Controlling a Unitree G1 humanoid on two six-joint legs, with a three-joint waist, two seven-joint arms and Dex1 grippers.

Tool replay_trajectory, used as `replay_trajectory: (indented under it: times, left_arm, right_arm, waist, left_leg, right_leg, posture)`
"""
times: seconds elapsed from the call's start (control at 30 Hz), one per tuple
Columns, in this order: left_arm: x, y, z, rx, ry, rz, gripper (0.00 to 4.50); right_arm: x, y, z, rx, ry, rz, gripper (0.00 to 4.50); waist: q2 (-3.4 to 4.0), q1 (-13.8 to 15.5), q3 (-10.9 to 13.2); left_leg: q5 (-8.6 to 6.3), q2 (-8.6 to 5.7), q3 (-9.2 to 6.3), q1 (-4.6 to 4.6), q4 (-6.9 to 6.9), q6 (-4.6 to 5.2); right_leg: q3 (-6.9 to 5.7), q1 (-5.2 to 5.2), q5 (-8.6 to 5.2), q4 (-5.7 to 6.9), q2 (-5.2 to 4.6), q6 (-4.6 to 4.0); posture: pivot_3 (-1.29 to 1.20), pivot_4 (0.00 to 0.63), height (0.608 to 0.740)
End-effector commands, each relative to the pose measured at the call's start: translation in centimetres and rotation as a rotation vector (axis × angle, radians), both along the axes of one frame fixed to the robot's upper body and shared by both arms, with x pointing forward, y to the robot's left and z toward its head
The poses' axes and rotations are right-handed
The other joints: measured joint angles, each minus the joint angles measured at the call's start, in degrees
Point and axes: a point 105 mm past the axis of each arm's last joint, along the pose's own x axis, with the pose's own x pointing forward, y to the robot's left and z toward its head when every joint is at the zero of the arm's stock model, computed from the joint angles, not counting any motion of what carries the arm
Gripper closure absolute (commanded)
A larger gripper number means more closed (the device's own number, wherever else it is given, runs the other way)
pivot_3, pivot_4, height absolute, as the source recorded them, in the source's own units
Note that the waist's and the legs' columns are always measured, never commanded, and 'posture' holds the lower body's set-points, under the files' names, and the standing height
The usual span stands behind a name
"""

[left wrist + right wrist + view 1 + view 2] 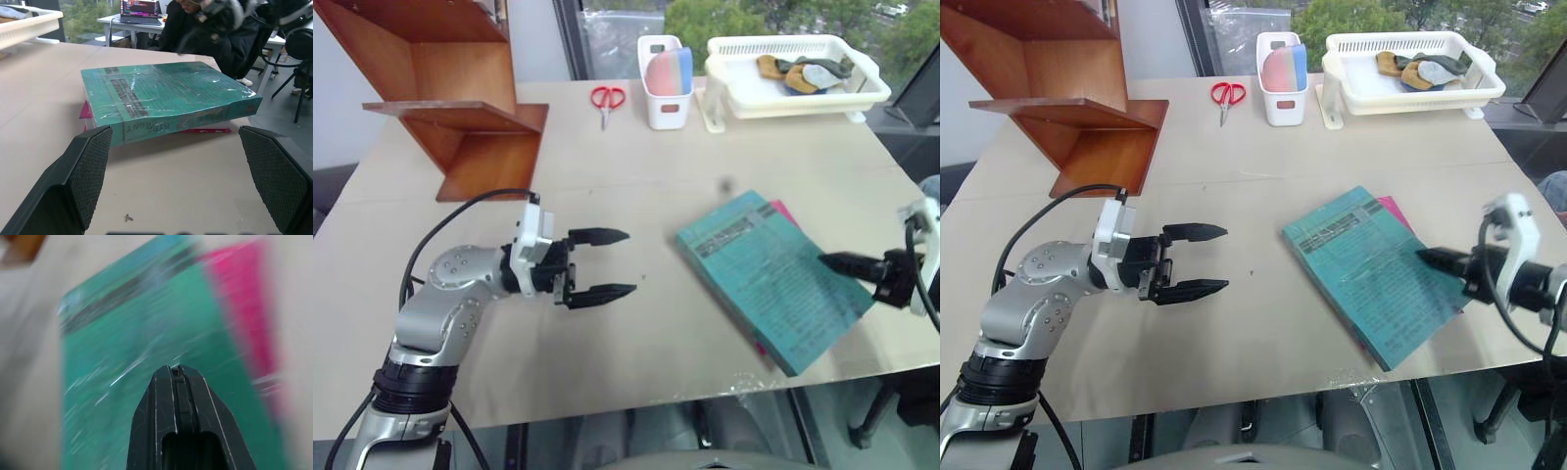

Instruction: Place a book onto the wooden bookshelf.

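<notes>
1. Left gripper (612,264): fingers spread wide, nothing between them, hovering over bare table (636,196), pointing toward the book (769,279).
2. Right gripper (1427,257): fingers pressed together, holding nothing, tips over the near-right part of the book's cover. Can't tell whether the tips touch the cover.
3. Book: teal-green, glossy wrap, lying flat on the table's right half, turned at an angle to the table edge, near corner close to the front edge.
4. It lies on top of a pink book (783,211); a strip of pink shows past its right edge.
5. Wooden bookshelf (460,93): far-left corner of the table, well apart from the book.
6. Along the far edge: red scissors (606,101), white bin (665,83), white basket (793,73).
7. Left wrist view: a person (210,34) seated at a desk beyond the table.
</notes>
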Motion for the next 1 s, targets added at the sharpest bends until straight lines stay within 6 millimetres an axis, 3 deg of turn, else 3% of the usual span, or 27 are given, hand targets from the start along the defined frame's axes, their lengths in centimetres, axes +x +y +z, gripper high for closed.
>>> replay_trajectory:
  times: [0.03,0.13,0.23,0.5,0.67,0.73,0.77,0.87,1.0]
  left_arm:
    - [-0.2,-0.4,0.3,-0.003,-0.035,-0.014,0.00]
    - [-0.3,-0.4,0.2,-0.008,-0.033,-0.009,0.00]
    - [-0.4,-0.6,0.1,-0.012,-0.033,-0.002,0.00]
    - [-0.5,-0.8,-0.2,-0.027,-0.018,0.027,0.00]
    - [0.1,-0.9,-0.7,-0.045,0.003,0.088,0.00]
    - [0.2,-1.1,-1.1,-0.058,0.005,0.114,0.00]
    - [0.4,-1.2,-1.3,-0.065,0.009,0.124,0.00]
    - [0.6,-1.4,-1.8,-0.065,0.019,0.127,0.00]
    - [1.3,-1.7,-2.7,-0.082,0.052,0.148,0.00]
  right_arm:
    - [-0.1,0.8,-2.6,-0.090,0.075,0.016,4.45]
    - [1.1,0.7,-5.0,-0.131,0.127,-0.035,4.45]
    - [2.7,1.2,-6.0,-0.123,0.119,-0.057,4.45]
    - [5.1,3.0,-5.4,-0.077,0.050,-0.026,4.45]
    - [5.8,4.3,-3.0,-0.029,-0.103,0.011,4.45]
    - [4.7,5.8,2.4,0.019,-0.519,0.063,4.45]
    - [3.6,5.9,3.7,0.007,-0.633,0.076,4.45]
    - [2.3,5.3,2.9,-0.070,-0.637,0.087,4.45]
    - [-0.3,4.8,0.9,-0.210,-0.602,0.243,3.15]
  waist:
    - [-0.05,0.00,-0.03]
    - [-0.22,-0.23,-0.20]
    - [-0.86,-0.52,-0.60]
    - [-1.04,-0.41,-0.73]
    - [-1.02,-0.35,-0.73]
    - [-0.93,-0.06,-0.67]
    - [-0.74,0.20,-0.56]
    - [-0.33,0.70,-0.30]
    - [-0.32,1.68,-0.29]
  left_leg:
    - [0.00,0.00,-0.01,0.01,0.00,0.00]
    - [0.00,0.00,-0.01,0.10,0.05,0.00]
    - [0.00,0.09,-0.09,0.32,0.09,0.00]
    - [0.00,0.25,-0.06,0.34,0.63,0.00]
    - [0.00,0.25,-0.08,0.22,0.63,0.00]
    - [0.00,0.25,-0.09,0.19,0.60,0.00]
    - [0.00,0.22,-0.12,0.12,0.54,0.00]
    - [-0.01,0.10,-0.14,-0.04,0.51,0.01]
    - [-0.04,0.03,-0.18,-0.01,0.51,0.04]
  right_leg:
    - [-0.01,0.01,0.00,0.00,0.00,0.00]
    - [0.01,0.06,0.00,0.02,0.01,0.00]
    - [-0.06,0.33,-0.01,-0.01,0.09,-0.02]
    - [-0.07,0.41,0.06,0.06,0.09,-0.25]
    - [-0.07,0.38,0.10,0.08,0.11,-0.26]
    - [-0.08,0.37,0.19,0.07,0.14,-0.09]
    - [-0.10,0.32,0.18,0.04,0.14,-0.08]
    - [-0.14,0.25,0.13,0.02,0.05,0.04]
    - [-0.22,0.33,0.11,-0.06,-0.02,0.04]
  posture:
    - [0.00,0.150,0.740]
    - [0.00,0.150,0.740]
    - [0.00,0.150,0.740]
    - [0.00,0.150,0.740]
    - [0.00,0.150,0.740]
    - [0.00,0.150,0.740]
    - [0.00,0.150,0.740]
    - [0.00,0.150,0.740]
    - [0.00,0.150,0.740]
